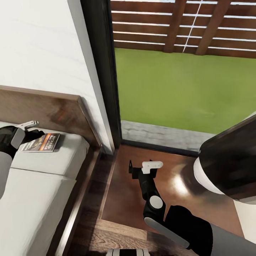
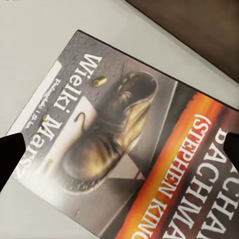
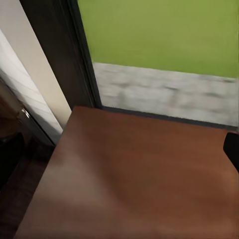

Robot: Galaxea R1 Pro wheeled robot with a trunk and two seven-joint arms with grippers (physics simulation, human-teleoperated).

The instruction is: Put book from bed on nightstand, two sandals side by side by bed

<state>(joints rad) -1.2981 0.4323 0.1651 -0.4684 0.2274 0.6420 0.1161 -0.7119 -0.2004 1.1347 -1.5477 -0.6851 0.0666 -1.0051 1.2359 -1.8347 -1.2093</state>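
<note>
your left gripper (image 1: 31,131) sits right over the book (image 1: 42,142), fingers spread wide on either side of it. the book lies flat on the bed (image 1: 42,170) by the headboard. your right gripper (image 1: 144,166) hangs open above the nightstand (image 1: 124,199).

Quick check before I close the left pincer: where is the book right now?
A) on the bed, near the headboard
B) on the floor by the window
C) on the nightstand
A: the book lies flat on the bed by the headboard, with the left pincer over it; the nightstand top is bare.
</note>
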